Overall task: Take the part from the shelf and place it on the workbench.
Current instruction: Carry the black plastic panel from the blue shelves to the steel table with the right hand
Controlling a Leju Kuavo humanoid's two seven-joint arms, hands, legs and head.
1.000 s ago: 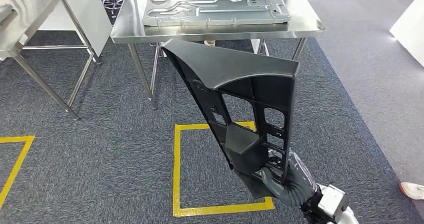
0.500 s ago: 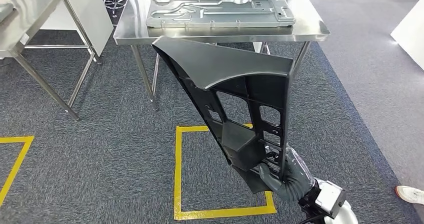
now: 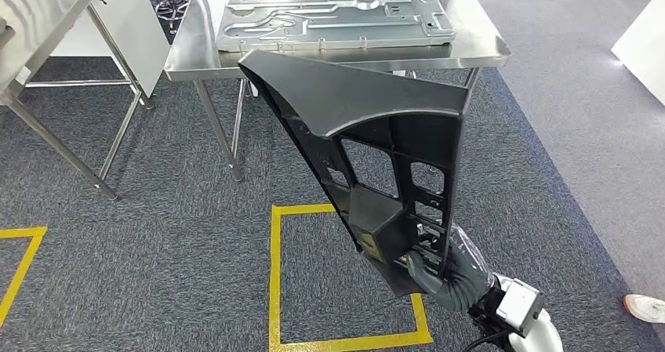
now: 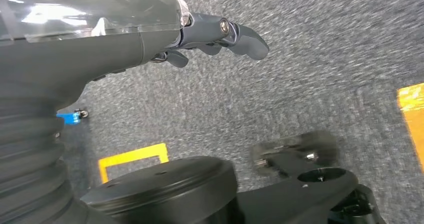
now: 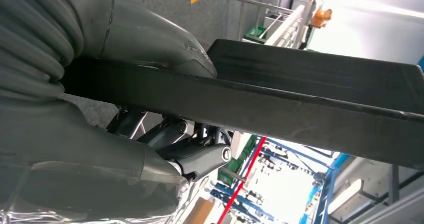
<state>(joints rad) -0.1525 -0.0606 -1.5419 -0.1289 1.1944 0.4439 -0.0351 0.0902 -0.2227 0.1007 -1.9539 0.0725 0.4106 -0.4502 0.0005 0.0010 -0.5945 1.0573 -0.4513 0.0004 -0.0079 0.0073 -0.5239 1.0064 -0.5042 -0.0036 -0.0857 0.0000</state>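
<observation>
A large black plastic part (image 3: pixel 368 125), triangular with ribbed cut-outs, stands upright in front of me. My right hand (image 3: pixel 443 277) grips its lower narrow end. In the right wrist view the part's edge (image 5: pixel 310 84) runs across the picture with the right hand (image 5: pixel 100 149) wrapped around it. The part's upper tip overlaps the front edge of the steel workbench (image 3: pixel 478 52) ahead. My left hand (image 4: pixel 200 34) hangs over the carpet, fingers loosely extended and holding nothing.
A stamped grey metal plate (image 3: pixel 329 23) covers much of the workbench top. A second steel table (image 3: pixel 39 23) stands at the left beside a white cabinet (image 3: pixel 133 15). A yellow taped square (image 3: pixel 274 273) marks the carpet. A person's shoe (image 3: pixel 647 306) is at the right.
The whole view has shifted slightly, so the camera moved. The part stays in my right hand, and its top now overlaps the workbench's front edge.
</observation>
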